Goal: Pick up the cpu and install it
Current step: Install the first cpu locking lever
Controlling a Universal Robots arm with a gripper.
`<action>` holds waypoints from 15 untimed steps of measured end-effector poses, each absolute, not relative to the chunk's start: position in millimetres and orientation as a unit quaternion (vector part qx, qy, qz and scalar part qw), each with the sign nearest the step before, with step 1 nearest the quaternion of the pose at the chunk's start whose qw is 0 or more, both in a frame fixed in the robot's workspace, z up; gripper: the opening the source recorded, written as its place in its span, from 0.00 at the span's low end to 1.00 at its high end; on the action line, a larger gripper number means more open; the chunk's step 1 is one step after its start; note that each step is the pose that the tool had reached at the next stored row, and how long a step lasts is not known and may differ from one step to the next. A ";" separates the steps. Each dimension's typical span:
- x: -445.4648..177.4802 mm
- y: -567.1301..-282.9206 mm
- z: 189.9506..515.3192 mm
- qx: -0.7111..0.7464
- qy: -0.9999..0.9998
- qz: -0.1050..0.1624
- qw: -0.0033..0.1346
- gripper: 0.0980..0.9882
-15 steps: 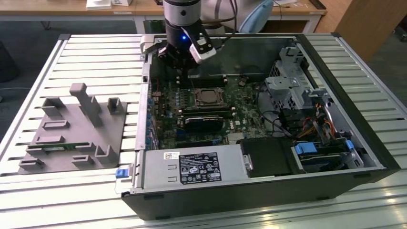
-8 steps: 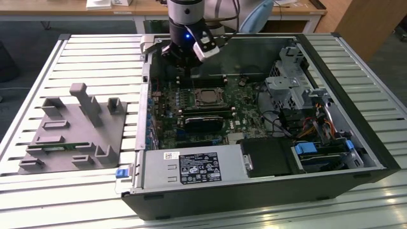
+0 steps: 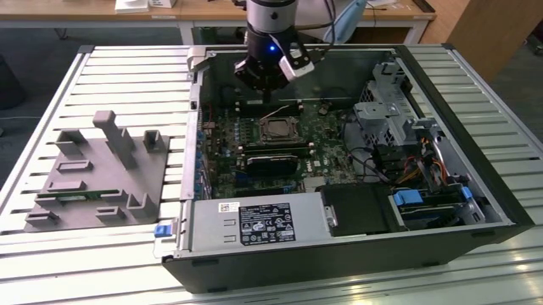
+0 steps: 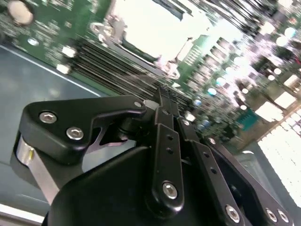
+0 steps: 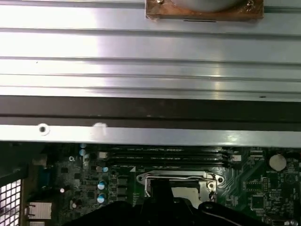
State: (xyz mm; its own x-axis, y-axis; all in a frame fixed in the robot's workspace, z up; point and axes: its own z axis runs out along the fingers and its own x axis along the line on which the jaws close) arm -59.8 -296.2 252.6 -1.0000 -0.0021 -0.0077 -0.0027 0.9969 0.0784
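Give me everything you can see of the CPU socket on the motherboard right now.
The CPU socket sits near the middle of the green motherboard inside the open computer case. It is a square dark frame with a metal retention bracket around it. In both wrist views its centre looks pale and shiny, though whether a chip lies in it cannot be told. The end effector hangs just above it; contact cannot be judged. Memory slots run alongside.

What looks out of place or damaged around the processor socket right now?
Nothing stands out. The pincer hangs over the socket on the green board inside the open computer case. The socket frame sits square, and nearby cables lie off to the side. The grey parts tray rests flat beside the case.
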 end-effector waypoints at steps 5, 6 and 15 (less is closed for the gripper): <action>-57.3 -296.4 252.1 -0.001 0.998 0.058 0.004 0.01; -57.2 -296.4 251.4 -0.001 0.998 0.063 0.004 0.01; -51.4 -296.5 244.7 0.001 0.998 0.056 0.004 0.01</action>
